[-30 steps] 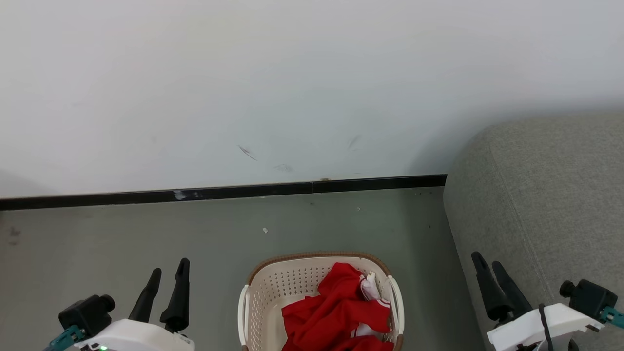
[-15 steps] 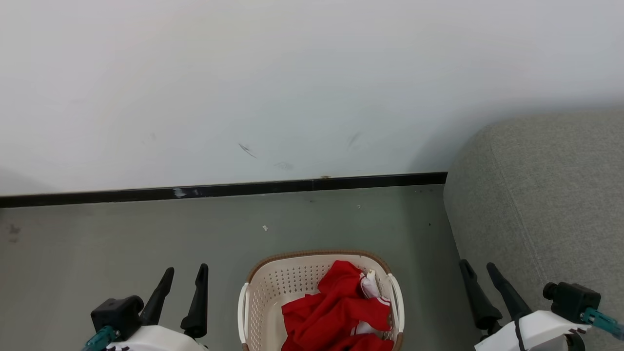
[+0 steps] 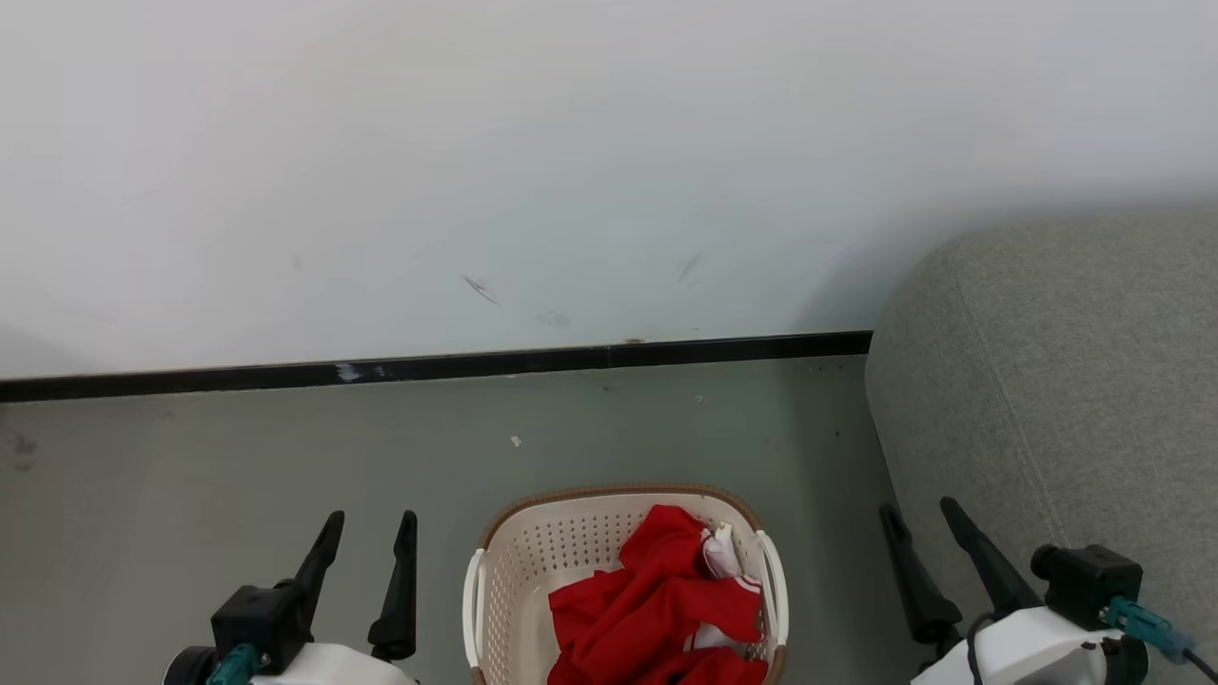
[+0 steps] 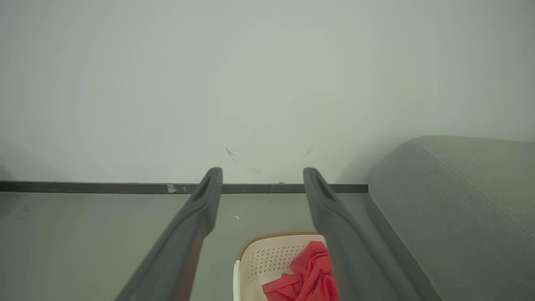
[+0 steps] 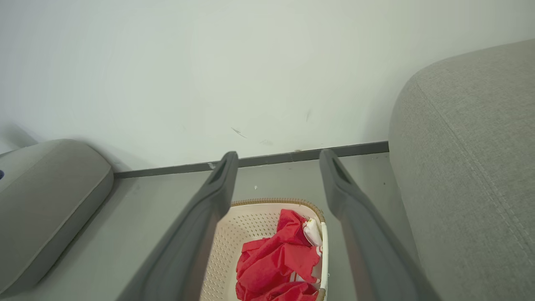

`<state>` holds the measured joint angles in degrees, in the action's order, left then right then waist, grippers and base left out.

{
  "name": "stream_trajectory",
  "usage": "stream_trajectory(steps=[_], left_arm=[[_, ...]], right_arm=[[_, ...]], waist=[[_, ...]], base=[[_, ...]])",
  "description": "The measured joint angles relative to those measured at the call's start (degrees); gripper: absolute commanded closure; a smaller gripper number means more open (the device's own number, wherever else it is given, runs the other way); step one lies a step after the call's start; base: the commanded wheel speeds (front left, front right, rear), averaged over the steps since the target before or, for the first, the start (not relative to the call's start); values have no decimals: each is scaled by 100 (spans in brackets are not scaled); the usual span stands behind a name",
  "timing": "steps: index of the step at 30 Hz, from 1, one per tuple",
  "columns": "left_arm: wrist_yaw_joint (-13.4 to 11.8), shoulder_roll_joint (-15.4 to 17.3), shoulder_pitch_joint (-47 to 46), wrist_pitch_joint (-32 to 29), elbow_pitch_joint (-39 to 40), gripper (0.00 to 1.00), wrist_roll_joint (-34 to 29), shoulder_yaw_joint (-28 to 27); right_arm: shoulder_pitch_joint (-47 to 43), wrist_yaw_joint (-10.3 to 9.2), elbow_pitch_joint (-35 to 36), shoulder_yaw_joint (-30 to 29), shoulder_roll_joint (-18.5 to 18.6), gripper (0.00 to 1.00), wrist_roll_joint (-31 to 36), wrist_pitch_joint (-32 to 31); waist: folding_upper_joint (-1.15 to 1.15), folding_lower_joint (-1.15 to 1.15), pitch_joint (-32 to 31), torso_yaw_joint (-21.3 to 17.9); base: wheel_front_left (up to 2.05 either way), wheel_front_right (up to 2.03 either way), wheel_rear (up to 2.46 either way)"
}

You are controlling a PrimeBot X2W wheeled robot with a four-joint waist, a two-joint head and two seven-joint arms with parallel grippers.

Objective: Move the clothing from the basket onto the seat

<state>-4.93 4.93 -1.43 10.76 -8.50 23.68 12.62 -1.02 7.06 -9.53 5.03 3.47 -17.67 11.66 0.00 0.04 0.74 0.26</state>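
Perforated plastic basket (image 3: 529,563), soft cloth clothing (image 3: 657,609)

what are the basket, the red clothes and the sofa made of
The basket looks like matte cream moulded plastic, given its punched holes; the rim looks woven, brown. The clothing seems soft, thin fabric: it crumples in folds. The seat looks covered in coarse grey woven cloth with stitched seams.
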Motion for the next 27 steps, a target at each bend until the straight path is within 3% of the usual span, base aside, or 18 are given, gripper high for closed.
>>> stream_trajectory(steps=[18, 27], left_arm=[[-156, 1, -1, 353, 10, 0, -1236, 142], [-155, -23, -1, 353, -48, 0, -1214, 76]], right_arm=[[1, 1, 196, 1, -98, 0, 1602, 252], [1, 1, 214, -1, -102, 0, 1672, 252]], waist=[[0, -1, 12, -31], [0, -1, 14, -30]], base=[[0, 0, 0], [0, 0, 0]])
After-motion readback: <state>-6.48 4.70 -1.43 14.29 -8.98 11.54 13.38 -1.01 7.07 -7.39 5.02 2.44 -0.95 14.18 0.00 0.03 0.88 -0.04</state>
